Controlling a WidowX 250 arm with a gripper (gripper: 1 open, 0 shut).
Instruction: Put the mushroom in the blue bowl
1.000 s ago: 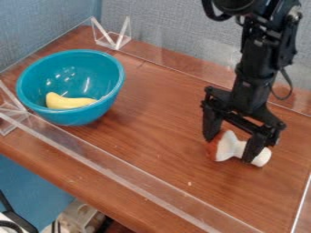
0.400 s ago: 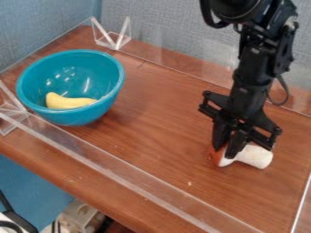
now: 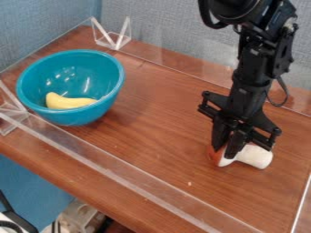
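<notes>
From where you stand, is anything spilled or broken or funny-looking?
I can't see anything spilled or broken. The toy mushroom lies on its side under the gripper, and the yellow curved piece sits inside the blue bowl. Nothing stands out as odd.

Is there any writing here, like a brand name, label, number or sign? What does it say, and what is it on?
None that I can read: no lettering shows on the blue bowl, the mushroom or the black arm.
</notes>
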